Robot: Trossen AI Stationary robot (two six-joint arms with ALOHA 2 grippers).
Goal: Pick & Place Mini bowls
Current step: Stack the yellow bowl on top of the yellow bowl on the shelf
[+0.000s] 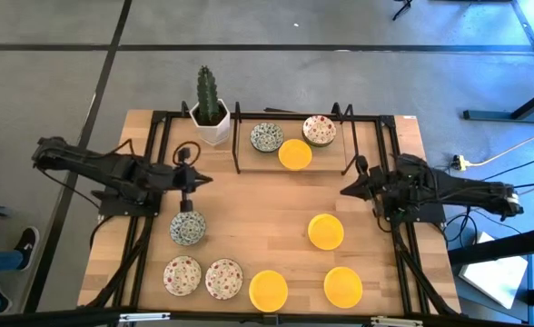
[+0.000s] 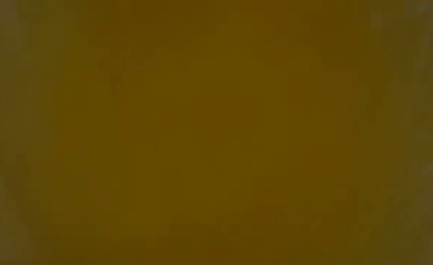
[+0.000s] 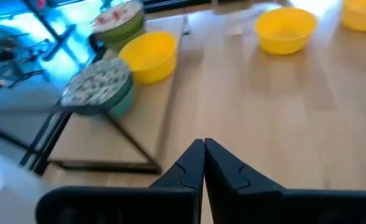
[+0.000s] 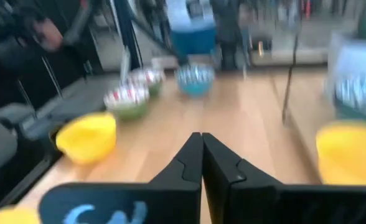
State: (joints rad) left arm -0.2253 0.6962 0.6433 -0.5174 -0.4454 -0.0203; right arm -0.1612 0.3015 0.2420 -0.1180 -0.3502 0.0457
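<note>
Several mini bowls lie on the wooden table. Near the front are three yellow ones (image 1: 326, 231) (image 1: 268, 290) (image 1: 342, 286), two red-speckled ones (image 1: 182, 275) (image 1: 223, 278) and a blue-green one (image 1: 187, 227). On a black-framed board (image 1: 340, 150) at the far middle sit a blue-green bowl (image 3: 99, 90), a yellow bowl (image 3: 149, 56) and a red-speckled bowl (image 3: 117, 22). My left gripper (image 1: 203, 180) (image 3: 204, 146) hovers shut at the left, above the table. My right gripper (image 1: 347, 191) (image 4: 201, 138) hovers shut at the right. Neither holds anything.
A cactus in a white pot (image 1: 211, 113) stands at the far left corner of the board. Black frame rails (image 1: 153, 154) run along the table's left and right sides. The low view is filled by a blurred yellow-brown surface. Bare wood lies between the two grippers.
</note>
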